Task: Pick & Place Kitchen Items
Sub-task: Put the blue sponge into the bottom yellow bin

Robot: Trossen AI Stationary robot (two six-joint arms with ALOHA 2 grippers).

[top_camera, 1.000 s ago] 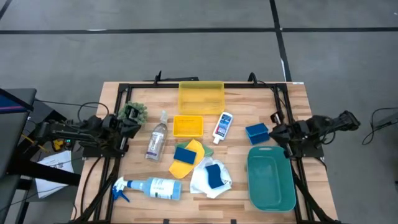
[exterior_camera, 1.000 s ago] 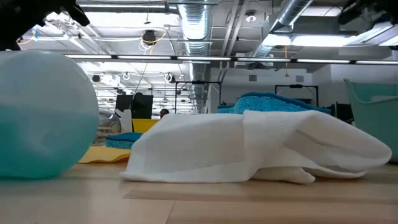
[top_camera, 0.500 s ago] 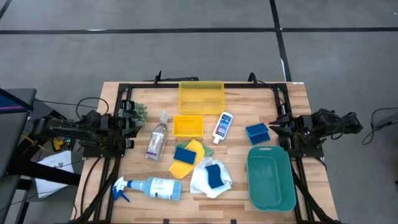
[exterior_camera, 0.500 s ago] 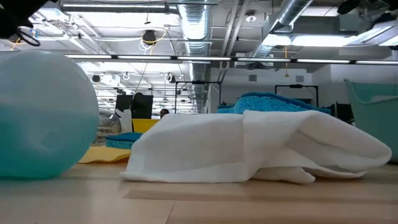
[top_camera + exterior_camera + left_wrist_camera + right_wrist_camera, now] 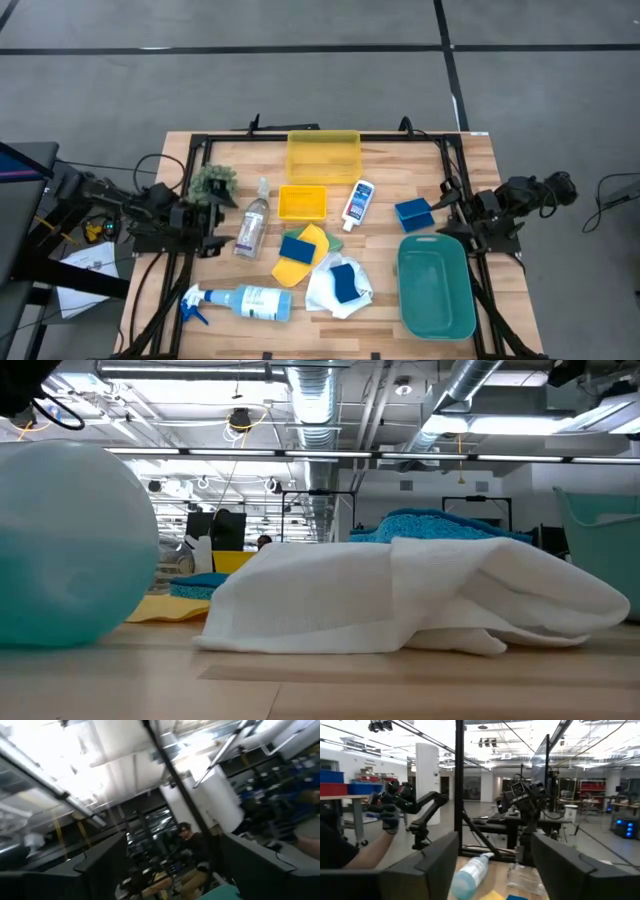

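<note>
from above we see the whole spread: the left gripper (image 5: 213,218) at the table's left edge near the clear spray bottle (image 5: 251,225), the right gripper (image 5: 452,213) just beside a blue sponge (image 5: 412,212); neither holds anything. the low view shows a rumpled white cloth (image 5: 420,595) lying on the wood. the right wrist view shows its fingers (image 5: 432,865) spread wide; the left wrist view looks up at the ceiling.

Pale striped wood for the table (image 5: 400,155), black for its frame. Yellow on both trays (image 5: 323,155), teal on the bin (image 5: 436,288), blue on the sponges (image 5: 412,212). White with a blue label on the small bottle (image 5: 358,204), yellow and white on the cloths (image 5: 311,243), green on the bushy plant (image 5: 213,181).
</note>
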